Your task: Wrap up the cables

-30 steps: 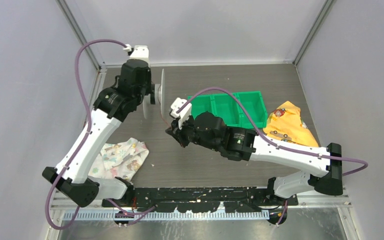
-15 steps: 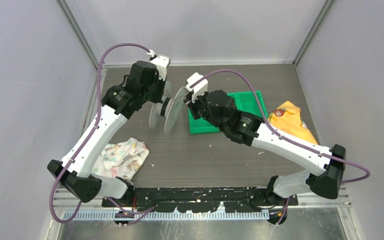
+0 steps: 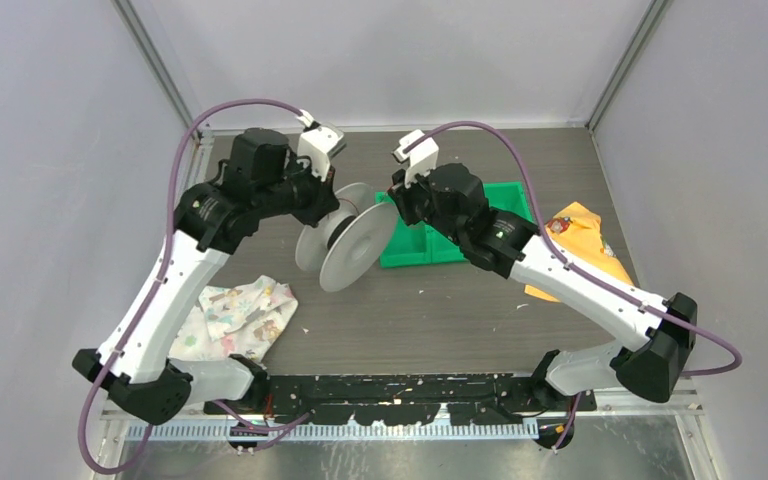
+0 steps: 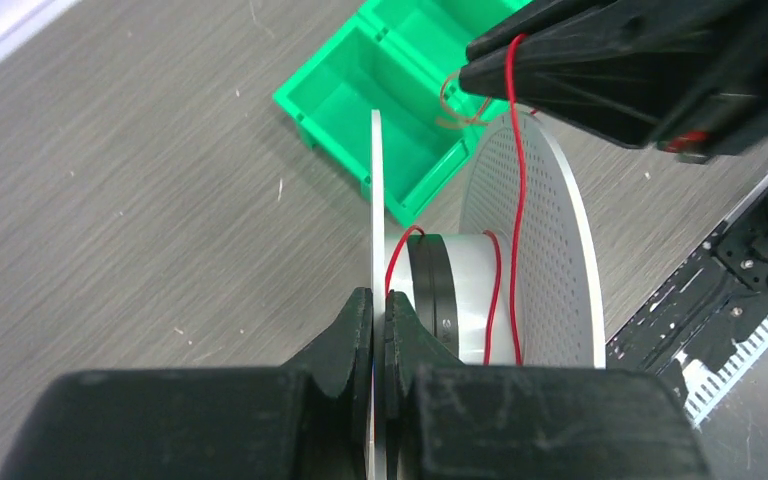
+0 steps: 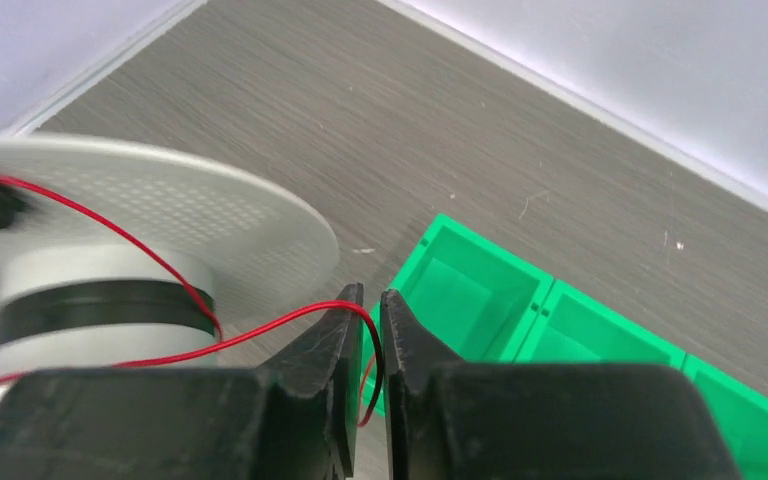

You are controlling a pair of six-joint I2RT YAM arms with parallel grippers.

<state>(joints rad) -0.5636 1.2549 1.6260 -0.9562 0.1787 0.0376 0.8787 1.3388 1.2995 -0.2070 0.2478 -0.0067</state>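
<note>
A white spool [image 3: 345,240] with two round flanges hangs above the table centre. My left gripper [image 4: 380,297] is shut on the thin edge of its near flange [image 4: 374,200]. A thin red cable [image 4: 517,150] runs over the hub [image 4: 460,290] in a few turns and up to my right gripper [image 4: 490,60]. In the right wrist view my right gripper [image 5: 371,295] is slightly open around the red cable [image 5: 260,325], which leads left to the spool hub [image 5: 100,300]. The cable shows only faintly in the top view.
A green bin with compartments [image 3: 460,225] sits behind and right of the spool, also seen in the right wrist view [image 5: 580,330]. A patterned cloth [image 3: 240,315] lies front left. A yellow bag [image 3: 580,245] lies at the right.
The left arm has swung the spool from upright at the back to tilted over the table centre. The right gripper has moved back from over the table centre to behind the spool, over the bin.
</note>
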